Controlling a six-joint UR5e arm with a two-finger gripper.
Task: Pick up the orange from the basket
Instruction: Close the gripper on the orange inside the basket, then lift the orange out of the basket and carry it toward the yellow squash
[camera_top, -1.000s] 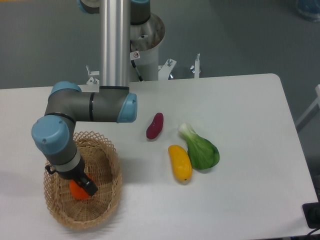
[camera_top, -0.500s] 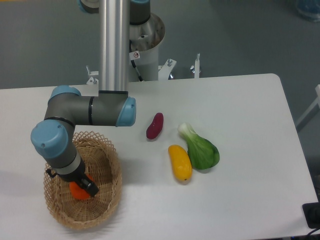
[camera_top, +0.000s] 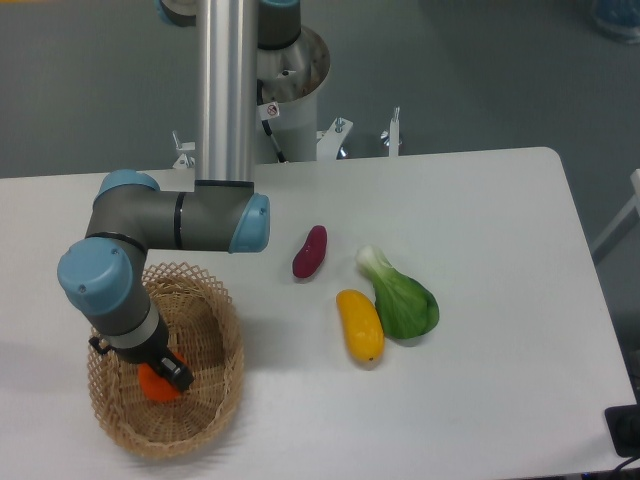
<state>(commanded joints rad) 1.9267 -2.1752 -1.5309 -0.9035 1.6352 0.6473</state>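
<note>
**Orange in basket, gripper down on it**

Orange (camera_top: 155, 383) sits inside the basket (camera_top: 215, 330), toward its left half, low on the woven floor. Only part of it shows: a bright orange, smooth, rounded patch visible below and left of the gripper (camera_top: 172, 373), the rest covered by the tool. Gripper is black, lowered into the basket and directly over the fruit, apparently touching it. Fingers are hidden by the wrist body from this angle; cannot tell whether the jaws are spread or clamped on the fruit.

Arm pose: wrist section (camera_top: 130, 325) is grey, tilted, running down and to the right from a blue-capped joint (camera_top: 95, 282) above the basket's left rim. From there a horizontal grey link runs right to a second blue cap (camera_top: 255, 222). A vertical silver tube (camera_top: 225, 90) rises from that link out of the top of the frame, in front of the arm's pedestal base.

Basket: oval, light tan wicker, open lattice rim, at the near-left corner of the white table (camera_top: 500, 250). Arm covers its upper-left rim.

Other items on table, well apart from the basket: a dark reddish-purple oblong vegetable (camera_top: 310, 251) near centre; a yellow-orange oblong vegetable (camera_top: 359, 326) nearer the camera; a leafy green vegetable (camera_top: 401, 296) with a pale stalk just beside the yellow one, on its right, seeming to touch it.
</note>
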